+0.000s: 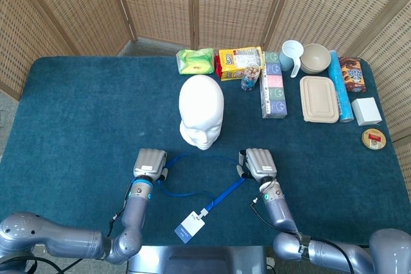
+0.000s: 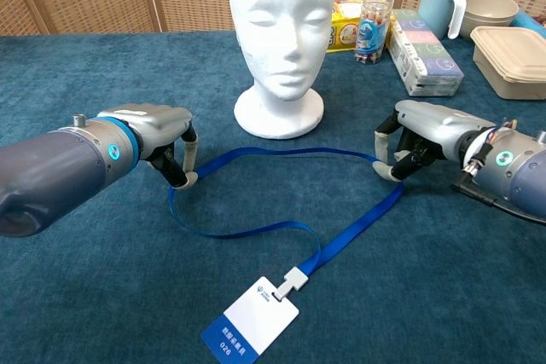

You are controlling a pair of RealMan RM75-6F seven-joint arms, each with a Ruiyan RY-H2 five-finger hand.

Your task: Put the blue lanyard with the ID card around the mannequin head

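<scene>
Just in front of the mannequin head, blue lanyard lies flat as an open loop; ID card furthest from head, near table's front edge; left hand and right hand pinch opposite loop sides, fingers curled; bare cloth around head's base.

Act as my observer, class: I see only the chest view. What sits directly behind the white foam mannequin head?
Observer: A green snack packet lies behind the white foam mannequin head, near the table's far edge.
Operator: Anything right of the beige lidded box?
Observer: Yes, a small white box further right.
Operator: And nearer to us than that?
Observer: A round yellow tin with a red label.
</scene>
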